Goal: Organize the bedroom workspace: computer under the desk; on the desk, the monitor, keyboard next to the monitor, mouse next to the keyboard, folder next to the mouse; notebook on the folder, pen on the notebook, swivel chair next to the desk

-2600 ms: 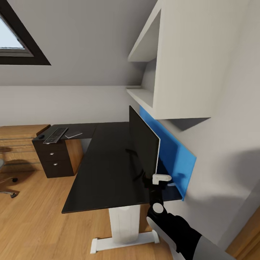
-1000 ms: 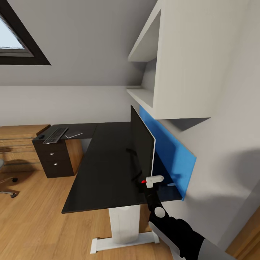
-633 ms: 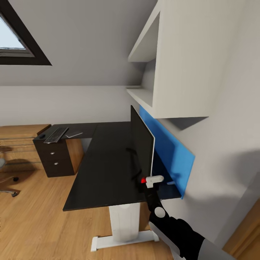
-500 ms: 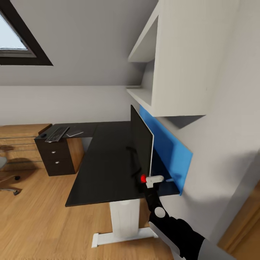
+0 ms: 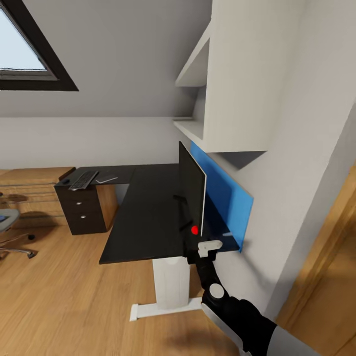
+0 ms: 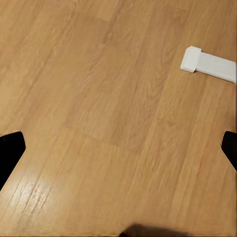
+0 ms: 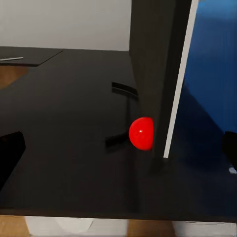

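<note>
Monitor (image 5: pixel 192 195): upright, edge-on, on the black surface (image 5: pixel 148 217) beside the blue wall panel (image 5: pixel 222 200), as the task requires. Right tool (image 5: pixel 202 248): just off the surface's near edge, fingers spread wide, holding nothing. Left tool: fingers wide apart over wooden floor (image 6: pixel 98 98); keyboard (image 5: pixel 83 179) lies on the far drawer end.

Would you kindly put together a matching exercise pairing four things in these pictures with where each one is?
Things:
1. monitor
2. keyboard
3. blue panel
4. chair

Places:
A. on the wooden floor at the left edge of the head view
B. on the far end of the desk, above the drawers
C. on the wall behind the monitor
D. standing on the desk's near part, by the wall

Pairs: 1-D, 2-B, 3-C, 4-A
</note>
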Available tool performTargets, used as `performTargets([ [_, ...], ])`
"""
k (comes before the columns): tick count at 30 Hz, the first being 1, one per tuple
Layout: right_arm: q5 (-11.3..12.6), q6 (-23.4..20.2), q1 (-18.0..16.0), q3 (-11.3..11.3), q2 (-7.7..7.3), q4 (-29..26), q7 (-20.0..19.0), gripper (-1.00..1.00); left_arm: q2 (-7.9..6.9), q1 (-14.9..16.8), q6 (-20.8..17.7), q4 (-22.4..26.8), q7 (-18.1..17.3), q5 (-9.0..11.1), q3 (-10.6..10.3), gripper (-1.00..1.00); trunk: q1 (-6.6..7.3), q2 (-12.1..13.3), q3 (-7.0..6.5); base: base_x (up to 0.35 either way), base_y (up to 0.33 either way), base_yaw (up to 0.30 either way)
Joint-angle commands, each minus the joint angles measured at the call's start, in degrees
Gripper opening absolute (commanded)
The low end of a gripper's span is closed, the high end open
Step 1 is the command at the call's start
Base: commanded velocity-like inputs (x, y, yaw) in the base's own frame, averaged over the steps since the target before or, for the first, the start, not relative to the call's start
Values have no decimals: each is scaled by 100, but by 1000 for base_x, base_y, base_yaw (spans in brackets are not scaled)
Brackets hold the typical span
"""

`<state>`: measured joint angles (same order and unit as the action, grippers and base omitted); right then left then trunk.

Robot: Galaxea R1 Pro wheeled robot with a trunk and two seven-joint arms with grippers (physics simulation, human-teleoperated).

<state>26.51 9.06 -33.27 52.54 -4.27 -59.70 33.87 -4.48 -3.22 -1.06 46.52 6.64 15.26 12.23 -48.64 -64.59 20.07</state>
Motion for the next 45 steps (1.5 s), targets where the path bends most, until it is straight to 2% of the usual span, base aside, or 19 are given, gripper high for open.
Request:
performTargets([
  [1, 61, 44, -9, 30, -4, 22, 27, 100, 31, -3, -11, -20, 22, 56, -10, 100, 1, -4, 6, -205, 0, 0],
  [19, 59, 158, -4, 40, 38, 171, 13, 100, 43, -3, 490, -522, 18, 55, -10, 100, 1, -4, 6, -297, 0, 0],
  [23, 52, 162, -4, 26, 168, 300, 0, 100, 37, -3, 608, -529, 28, 56, -3, 100, 1, -4, 6, -50, 0, 0],
  [34, 92, 498, -2, 59, 522, 653, -3, 100, 39, -3, 616, -530, 30, 56, -1, 100, 1, -4, 6, -4, 0, 0],
  [35, 105, 752, 1, 61, 637, 2885, -7, 100, 39, -3, 616, -530, 30, 56, -1, 100, 1, -4, 6, 0, 0, 0],
  [37, 117, 829, 3, 62, 656, 3191, -56, 100, 42, -3, 616, -530, 30, 56, 0, 100, 1, -4, 6, 0, 0, 0],
  [39, 128, 1036, 9, 62, 709, 3648, -270, 100, 43, -3, 616, -528, 30, 55, 4, 100, 1, -4, 6, 0, 0, 0],
  [42, 136, 1584, 16, 53, 930, 4752, -1072, 100, 44, -3, 617, -522, 30, 49, 0, 100, 1, -4, 6, 0, 0, 0],
  [45, 139, 1835, 25, 49, 1009, 5170, -1417, 100, 44, -3, 617, -522, 30, 48, -1, 100, 1, -4, 6, 0, 0, 0],
])
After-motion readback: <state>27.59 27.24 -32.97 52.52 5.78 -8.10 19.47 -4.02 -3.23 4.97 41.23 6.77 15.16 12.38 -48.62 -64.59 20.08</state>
